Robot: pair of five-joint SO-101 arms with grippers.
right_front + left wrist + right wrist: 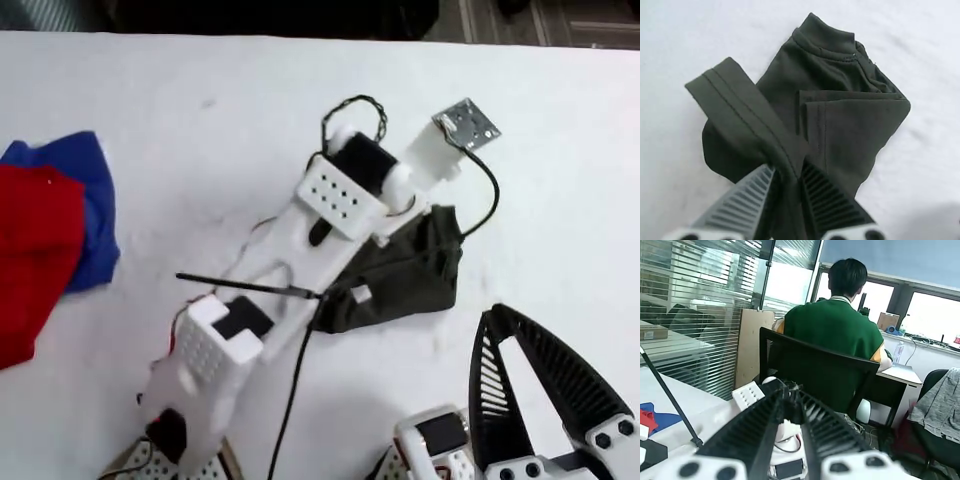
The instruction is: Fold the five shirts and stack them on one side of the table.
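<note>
the left gripper [787, 172] is hanging over the middle of the white desk [250, 90]. its fingers [830, 200] are pinching a stitched edge of the dark shirt [840, 115] and holding that strip up off the rest, probably so it can be carried across as a fold. the shirt is lying bunched on the desk under the arm, doubled over itself in places. whether the pinched strip is a sleeve or a hem is hard to tell. the right gripper [790, 394] is sitting near the desk's near right corner, its fingers pressed together on nothing and pointing up and away, which is keeping it out of the fold. a red shirt [35, 250] is lying on top of a blue shirt [90, 190] at the left edge, well apart from the dark one, and seemingly forming the stack. bare desk is lying open all round the dark shirt, widest between it and that stack.
</note>
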